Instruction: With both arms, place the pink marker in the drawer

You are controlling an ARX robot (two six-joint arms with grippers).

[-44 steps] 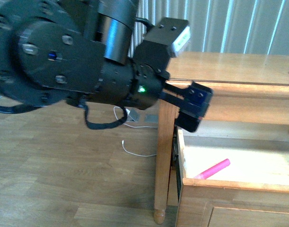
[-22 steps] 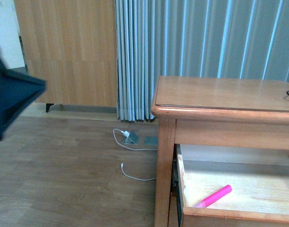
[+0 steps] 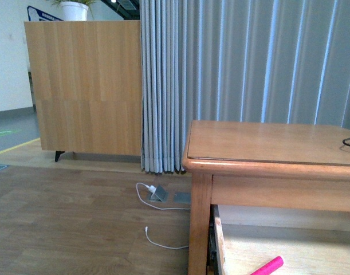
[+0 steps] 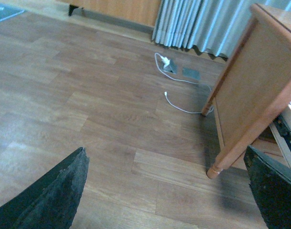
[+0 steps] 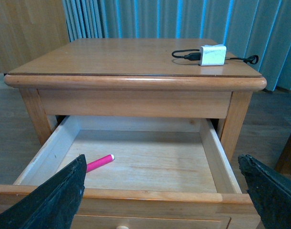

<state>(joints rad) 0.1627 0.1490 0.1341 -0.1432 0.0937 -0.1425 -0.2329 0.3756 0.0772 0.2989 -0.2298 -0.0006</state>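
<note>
No arm shows in the front view now. A second ago the left arm filled the left half of that view, its hand at the corner of the table [image 3: 266, 143], just above the open drawer [image 3: 312, 252]. Half a second ago only a dark edge was left at the far side. The front view now also takes in more of the grey-blue curtain [image 3: 249, 57], and only a strip of the drawer shows at the lower edge.

The pink marker [image 3: 267, 266] lies where it lay in both earlier pictures, flat on the pale floor of the drawer near its left wall. The right wrist view shows it more clearly: the marker [image 5: 98, 163] rests at a slant inside the drawer [image 5: 209, 143], which is pulled well out. Nothing touches the marker.

The left hand [image 4: 164, 152] is spread wide and holds nothing. It hangs over bare floor [image 4: 88, 95] beside the table leg, near a loose white cable [image 4: 183, 98]. The right hand [image 5: 160, 160] is also wide open and empty, facing the open drawer from the front. A white charger [image 5: 213, 55] sits on the table top.

Judged from this, the marker has been delivered and the left arm has pulled clear — the placing itself looks done. The drawer is still open, and the task does not say whether it should be shut.
</note>
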